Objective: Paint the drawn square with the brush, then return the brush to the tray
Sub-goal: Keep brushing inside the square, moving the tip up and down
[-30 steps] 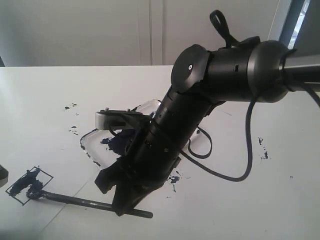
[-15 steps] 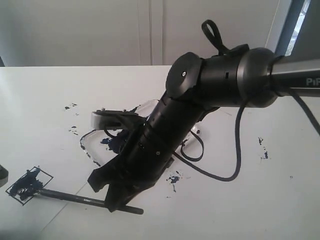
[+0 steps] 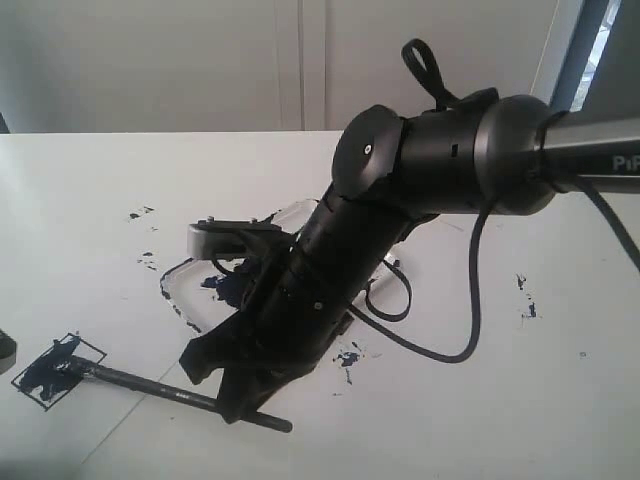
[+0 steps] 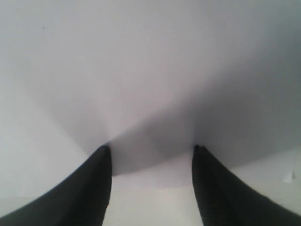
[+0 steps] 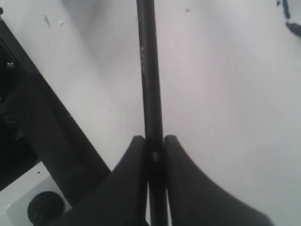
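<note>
One drawn square (image 3: 55, 365) sits at the lower left of the exterior view, its thin outline partly filled with blue-black smears. One brush (image 3: 150, 388) runs from it toward the lower centre. The dark tip rests on the square's right part, and the black handle slants down to the right just above the table. One tray (image 3: 172, 290), clear with a blue-black blotch, lies left of centre and is largely hidden behind the arm.

Two grippers show. The left gripper (image 4: 151, 148) appears only in its wrist view, its jaws spread apart with nothing but bare white surface between them. The right gripper (image 3: 235, 405), at lower centre, is clenched on the brush handle. In its wrist view the two fingers (image 5: 136, 155) pinch the stick from both sides.

Loose paint splatters (image 3: 140, 213) show in four patches: two left of centre, one under the arm, one at right.

The table (image 3: 480, 420) is plain white. Behind it stands a pale grey wall, with a strip of window frame at the upper right.
</note>
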Available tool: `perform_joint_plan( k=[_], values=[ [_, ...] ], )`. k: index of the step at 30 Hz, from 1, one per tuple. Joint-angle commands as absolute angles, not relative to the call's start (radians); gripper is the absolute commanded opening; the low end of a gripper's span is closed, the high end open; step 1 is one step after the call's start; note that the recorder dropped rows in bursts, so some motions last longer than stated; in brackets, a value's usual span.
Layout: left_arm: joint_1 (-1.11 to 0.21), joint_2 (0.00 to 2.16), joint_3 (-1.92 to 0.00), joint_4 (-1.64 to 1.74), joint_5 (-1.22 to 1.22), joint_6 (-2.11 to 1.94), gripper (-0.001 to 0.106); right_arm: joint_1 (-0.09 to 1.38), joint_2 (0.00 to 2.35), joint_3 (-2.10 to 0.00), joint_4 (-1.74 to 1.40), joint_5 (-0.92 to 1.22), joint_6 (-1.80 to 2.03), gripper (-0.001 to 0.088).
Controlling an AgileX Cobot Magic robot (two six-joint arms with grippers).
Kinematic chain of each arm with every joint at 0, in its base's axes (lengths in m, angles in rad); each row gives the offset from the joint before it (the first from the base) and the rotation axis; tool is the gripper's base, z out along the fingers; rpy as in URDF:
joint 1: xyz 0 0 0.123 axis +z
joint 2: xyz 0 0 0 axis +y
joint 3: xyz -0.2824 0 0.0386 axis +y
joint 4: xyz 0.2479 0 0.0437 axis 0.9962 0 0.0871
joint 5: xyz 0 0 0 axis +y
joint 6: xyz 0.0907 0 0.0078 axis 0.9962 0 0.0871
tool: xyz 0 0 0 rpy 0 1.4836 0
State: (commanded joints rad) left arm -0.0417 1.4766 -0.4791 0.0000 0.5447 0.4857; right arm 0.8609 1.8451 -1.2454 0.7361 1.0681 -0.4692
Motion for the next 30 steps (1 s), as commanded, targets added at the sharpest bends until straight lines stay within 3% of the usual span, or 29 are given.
perform_joint_plan(
  k=[7,30],
  values=[
    [-0.042,1.477,-0.479,0.000,0.545,0.486,0.056,0.861,1.845,-1.245,0.771,1.101,-0.501,0.0000],
    [-0.042,1.477,-0.479,0.000,0.547,0.486,0.056,0.857,1.845,-1.245,0.623,0.888,-0.381,0.0000]
  ],
)
